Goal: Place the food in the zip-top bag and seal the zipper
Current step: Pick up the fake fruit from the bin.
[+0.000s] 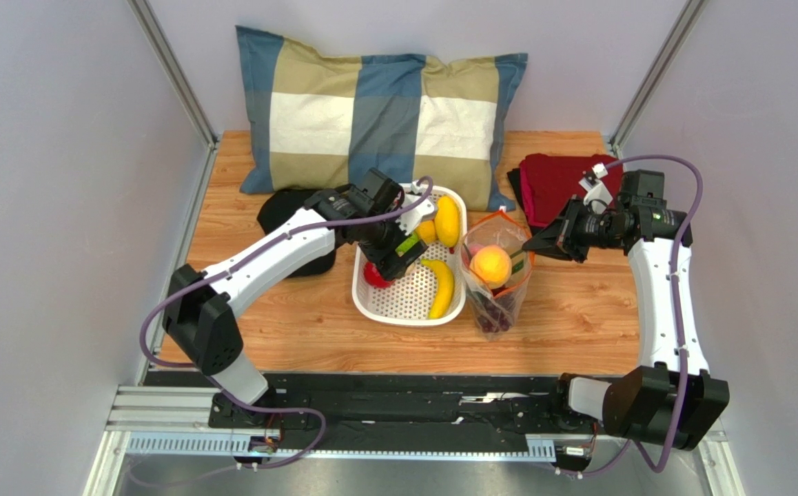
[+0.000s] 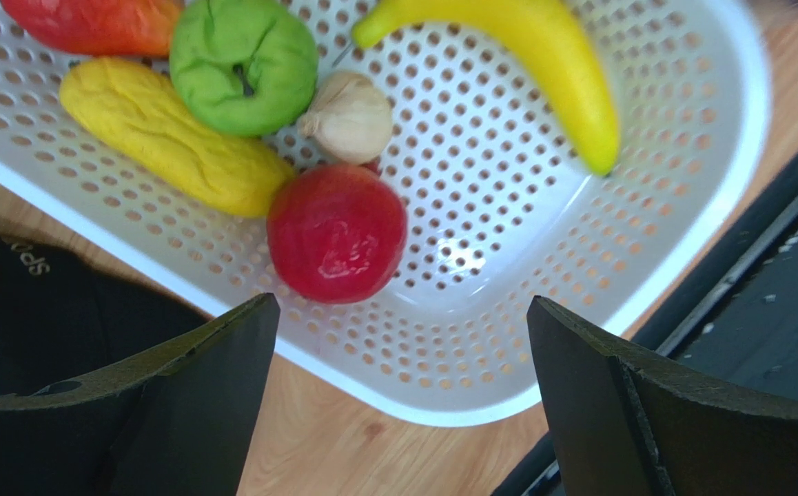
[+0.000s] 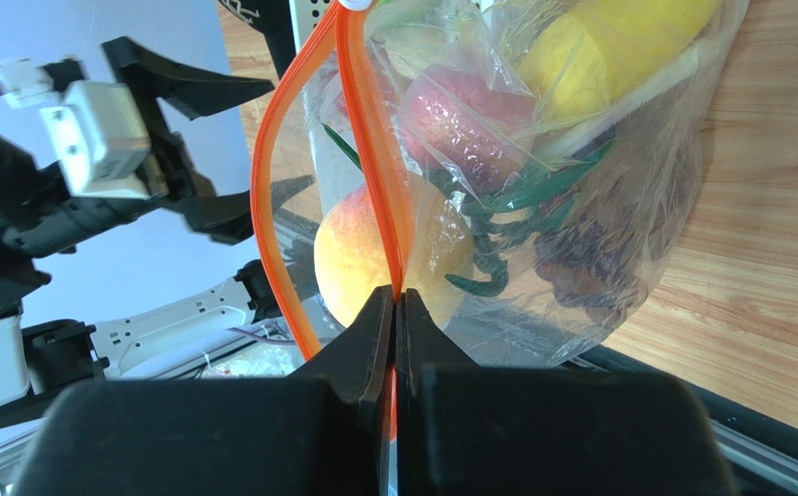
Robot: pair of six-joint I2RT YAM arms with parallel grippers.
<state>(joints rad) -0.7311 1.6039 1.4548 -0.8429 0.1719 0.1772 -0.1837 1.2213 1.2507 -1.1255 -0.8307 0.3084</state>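
Note:
The clear zip-top bag (image 1: pixel 496 295) stands right of the white basket (image 1: pixel 405 302) with its mouth open. It holds a peach (image 3: pixel 357 258), a red apple (image 3: pixel 460 129), green scallions (image 3: pixel 522 196) and dark grapes (image 3: pixel 600 253). My right gripper (image 3: pixel 395 297) is shut on one side of the orange-red zipper (image 3: pixel 370 134) and shows at the bag's right edge in the top view (image 1: pixel 531 244). My left gripper (image 2: pixel 401 310) is open and empty, above the basket's near-left part (image 1: pixel 393 256). Below it lies a red fruit (image 2: pixel 337 233).
The basket (image 2: pixel 683 238) also holds a banana (image 2: pixel 548 62), a garlic bulb (image 2: pixel 349 117), a green piece (image 2: pixel 243 62), a yellow piece (image 2: pixel 165 134) and a red-orange piece (image 2: pixel 93 21). A black pouch (image 1: pixel 289 217) lies left, a dark red cloth (image 1: pixel 564 181) right, a pillow (image 1: pixel 372 114) behind.

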